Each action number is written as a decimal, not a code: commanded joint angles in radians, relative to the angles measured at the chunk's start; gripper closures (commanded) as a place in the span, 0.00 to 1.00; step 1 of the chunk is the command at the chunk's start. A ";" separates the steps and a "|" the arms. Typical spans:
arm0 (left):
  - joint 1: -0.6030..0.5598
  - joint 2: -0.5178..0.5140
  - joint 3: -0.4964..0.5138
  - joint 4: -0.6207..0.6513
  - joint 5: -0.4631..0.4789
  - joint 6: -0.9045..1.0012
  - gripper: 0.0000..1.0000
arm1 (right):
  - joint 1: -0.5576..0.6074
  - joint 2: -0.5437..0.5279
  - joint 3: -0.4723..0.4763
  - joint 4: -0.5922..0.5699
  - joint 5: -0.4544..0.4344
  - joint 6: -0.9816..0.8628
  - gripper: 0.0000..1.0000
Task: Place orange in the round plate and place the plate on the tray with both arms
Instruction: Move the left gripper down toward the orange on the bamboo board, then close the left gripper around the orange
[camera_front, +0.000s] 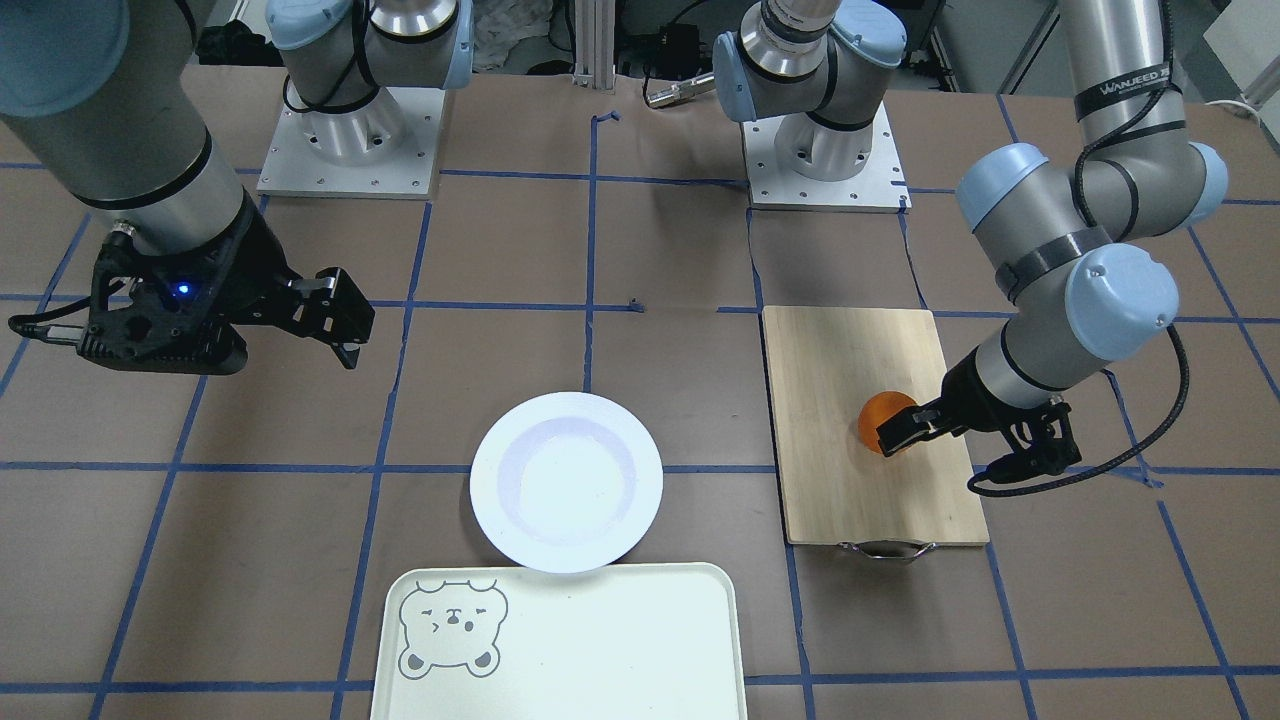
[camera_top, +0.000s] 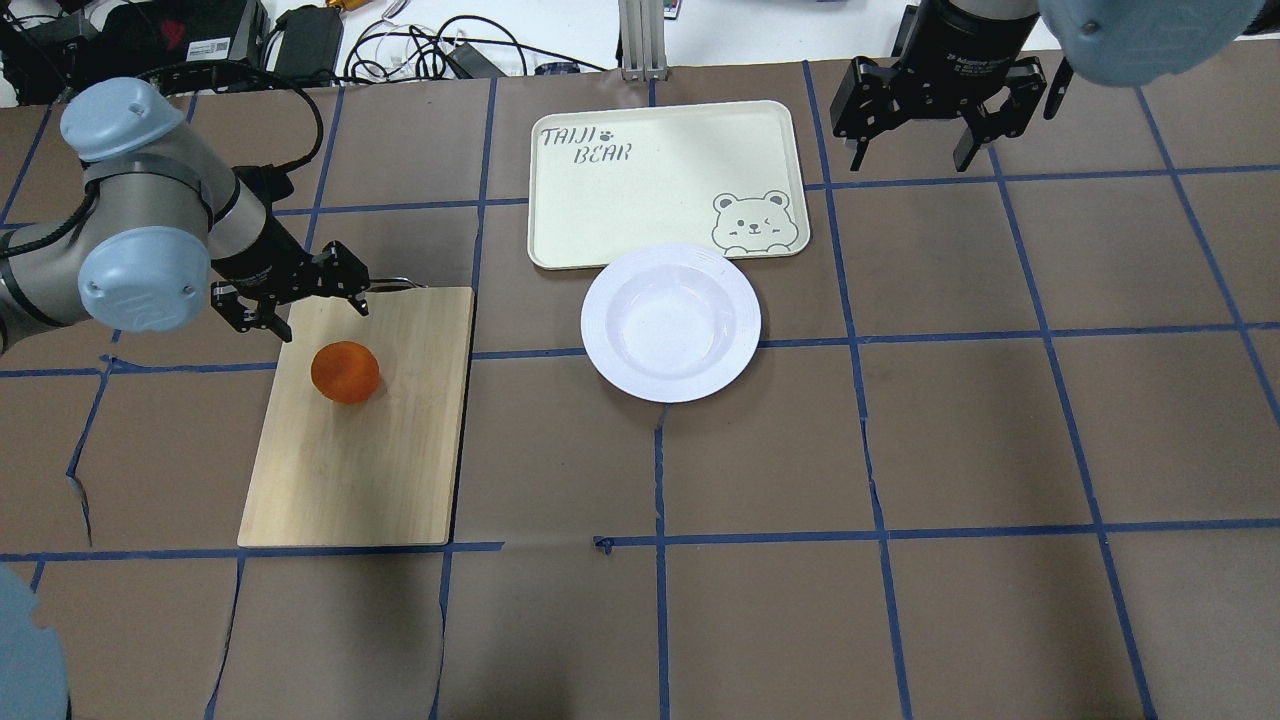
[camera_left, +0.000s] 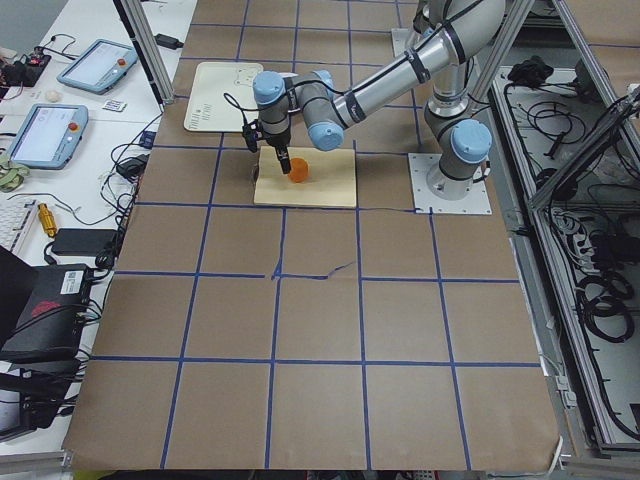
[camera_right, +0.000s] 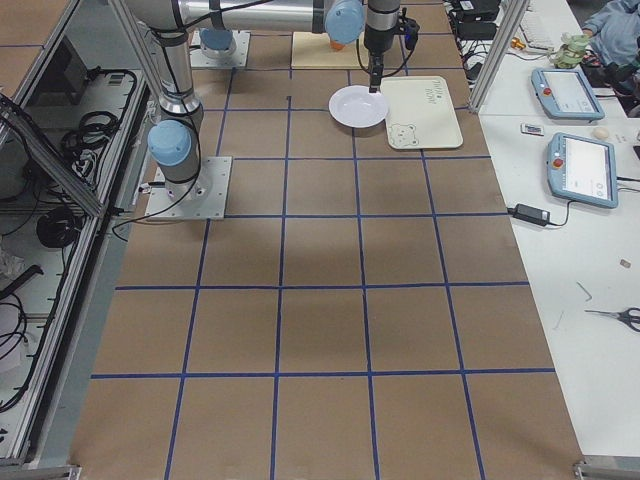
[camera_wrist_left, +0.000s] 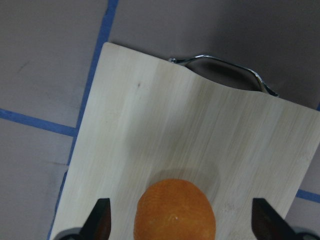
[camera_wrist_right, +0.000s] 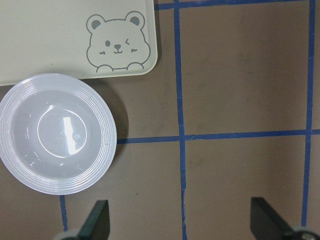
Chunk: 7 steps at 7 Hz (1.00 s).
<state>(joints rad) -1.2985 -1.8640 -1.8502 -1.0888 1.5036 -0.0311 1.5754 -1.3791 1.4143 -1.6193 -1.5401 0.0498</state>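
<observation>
The orange (camera_top: 345, 372) lies on a bamboo cutting board (camera_top: 380, 450) at the table's left. My left gripper (camera_top: 290, 300) hovers open just beyond it. In the left wrist view the orange (camera_wrist_left: 175, 210) sits between the two spread fingertips (camera_wrist_left: 102, 220), touching neither. The white round plate (camera_top: 600, 320) lies empty mid-table, its far edge overlapping the rim of the cream tray (camera_top: 650, 180) with the bear face. My right gripper (camera_top: 920, 150) hangs open and empty to the right of the tray, high above the table. Its wrist view looks down on the plate (camera_wrist_right: 10, 130) and tray (camera_wrist_right: 50, 40).
The cutting board's metal handle (camera_wrist_left: 220, 65) points toward the table's far side. Brown paper with blue tape lines covers the table. Cables and devices lie beyond the far edge (camera_top: 400, 50). Both arm bases (camera_front: 350, 140) stand at the robot's side.
</observation>
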 joint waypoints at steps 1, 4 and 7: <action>-0.001 -0.018 -0.040 0.003 0.000 0.008 0.00 | 0.000 0.000 0.000 0.004 0.000 0.001 0.00; -0.001 -0.020 -0.043 0.000 0.000 0.014 0.00 | 0.000 0.000 0.000 0.006 0.000 0.007 0.00; -0.001 -0.047 -0.043 0.000 -0.002 0.014 0.07 | 0.000 0.000 0.000 0.006 0.000 0.007 0.00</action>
<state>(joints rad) -1.2993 -1.8979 -1.8929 -1.0890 1.5026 -0.0170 1.5754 -1.3791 1.4143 -1.6138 -1.5401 0.0567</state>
